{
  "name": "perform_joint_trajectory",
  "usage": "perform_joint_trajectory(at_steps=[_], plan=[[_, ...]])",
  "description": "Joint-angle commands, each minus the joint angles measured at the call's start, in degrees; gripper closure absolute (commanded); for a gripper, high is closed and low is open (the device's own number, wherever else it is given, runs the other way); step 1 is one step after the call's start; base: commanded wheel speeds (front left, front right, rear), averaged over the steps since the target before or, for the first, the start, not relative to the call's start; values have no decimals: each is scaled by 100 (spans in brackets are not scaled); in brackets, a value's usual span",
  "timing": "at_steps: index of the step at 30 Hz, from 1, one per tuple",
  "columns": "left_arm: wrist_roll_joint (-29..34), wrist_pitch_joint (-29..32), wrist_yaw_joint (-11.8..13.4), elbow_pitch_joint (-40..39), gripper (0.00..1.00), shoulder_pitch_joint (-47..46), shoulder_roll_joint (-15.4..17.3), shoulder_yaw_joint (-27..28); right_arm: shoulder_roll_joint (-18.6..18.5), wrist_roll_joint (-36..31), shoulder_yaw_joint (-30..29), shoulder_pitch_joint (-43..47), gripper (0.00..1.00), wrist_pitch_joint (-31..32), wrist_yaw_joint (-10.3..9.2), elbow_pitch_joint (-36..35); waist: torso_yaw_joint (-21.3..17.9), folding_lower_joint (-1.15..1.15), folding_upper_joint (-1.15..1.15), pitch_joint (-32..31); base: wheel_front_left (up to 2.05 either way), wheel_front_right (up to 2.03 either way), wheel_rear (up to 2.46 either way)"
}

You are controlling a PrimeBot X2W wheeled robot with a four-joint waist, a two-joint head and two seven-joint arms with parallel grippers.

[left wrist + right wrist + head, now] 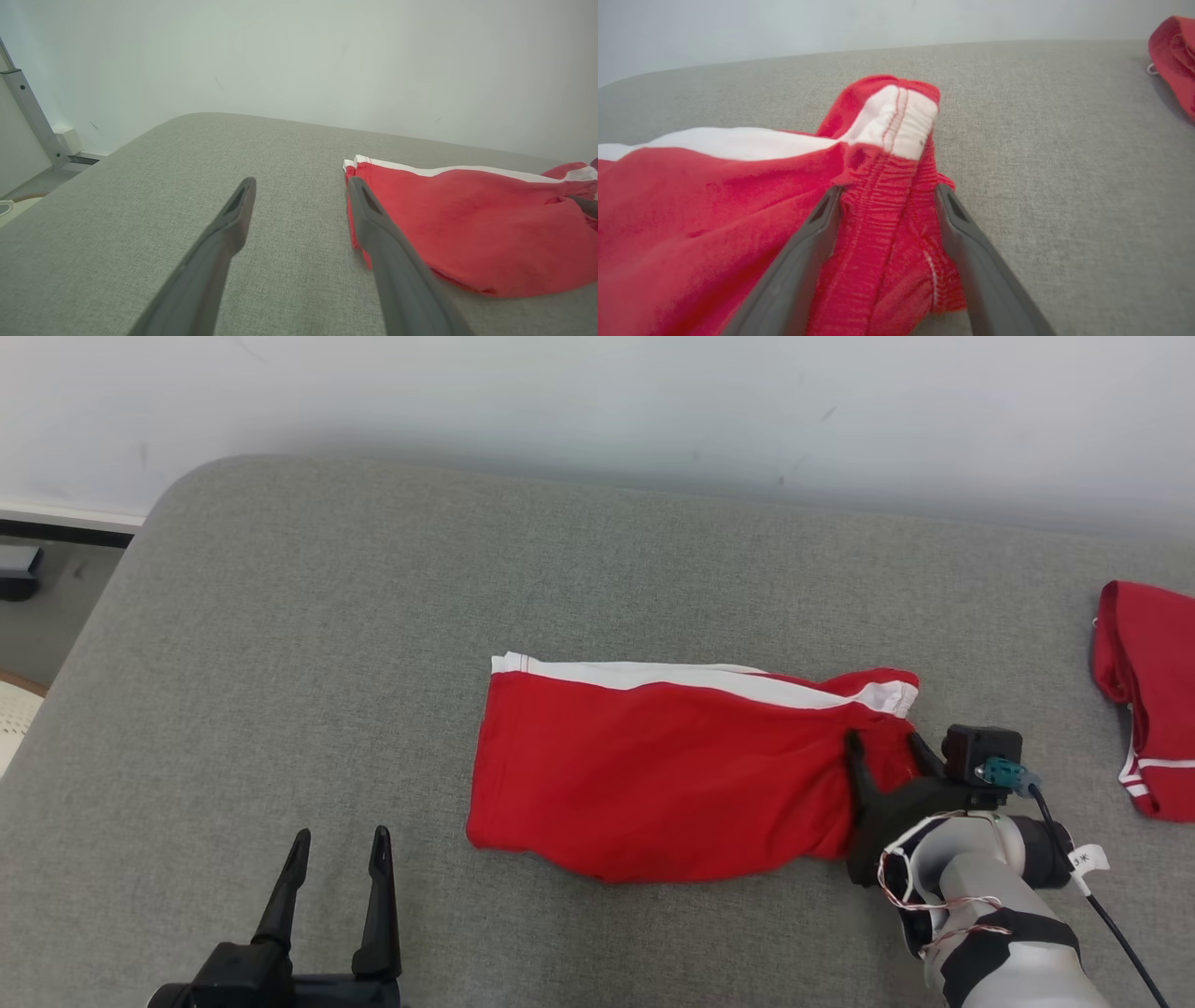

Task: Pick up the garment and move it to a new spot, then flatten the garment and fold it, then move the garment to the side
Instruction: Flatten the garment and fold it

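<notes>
Right wrist view: the right gripper [888, 191] stands spread astride the bunched elastic waistband [878, 233] of the red, white-striped cloth shorts [691, 210], which lie on the grey fabric cushion [280, 663]. Left gripper [341, 833] hangs spread, apart. Fits a pinch about to close, or cloth just released

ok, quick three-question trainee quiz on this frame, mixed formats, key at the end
1. True or false: the left fingers touch the red shorts.
2. What sits between the right fingers: A leg hem, B elastic waistband, C nothing?
3. Fill in: the second red garment lies on the grey cushion toward the robot's ___.
Key: 1 false; 2 B; 3 right.
</notes>
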Motion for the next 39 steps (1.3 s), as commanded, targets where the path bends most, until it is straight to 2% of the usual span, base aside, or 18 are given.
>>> perform_joint_trajectory(at_steps=[1,7,9,18,19,20,21,27,34,39], plan=[[-44,-16,-4,22,0,-86,-4,0,-50,-91,-73,-38,0,-20,-15,78,-12,-1,0,-5,0,0,0],[-7,-16,-56,62,0,-61,-4,34,5,-402,-380,24,0,-63,-15,263,-138,-1,0,-26,0,0,0],[-5,-16,-50,99,0,-91,-3,8,23,-297,-481,25,0,-37,-15,343,-152,-1,0,-25,0,0,0],[-45,-16,-110,278,0,-243,-3,-129,60,1176,857,-77,0,328,-1,576,-11,-1,0,34,0,0,0],[-49,-16,-97,313,0,-232,-2,-125,68,1266,953,-56,7,356,-1,583,8,-1,0,36,0,0,0],[-57,-16,-92,330,0,-226,-2,-120,74,1347,1027,-39,66,376,-1,588,24,-1,0,36,0,0,0],[-73,-16,-84,338,0,-219,-3,-107,77,1416,1082,-27,100,376,-1,592,39,-1,0,36,0,0,0],[-132,-16,-74,374,0,-87,-3,-21,-11,1488,986,56,100,172,-8,603,15,-1,0,-31,0,0,0],[-118,-16,-101,365,0,6,-4,68,-417,1469,987,107,100,52,-16,586,-153,-1,0,-153,0,0,0],[-123,-16,-132,345,0,6,-2,105,-721,1483,1193,96,100,93,-16,487,-301,-1,0,-199,0,0,0]])
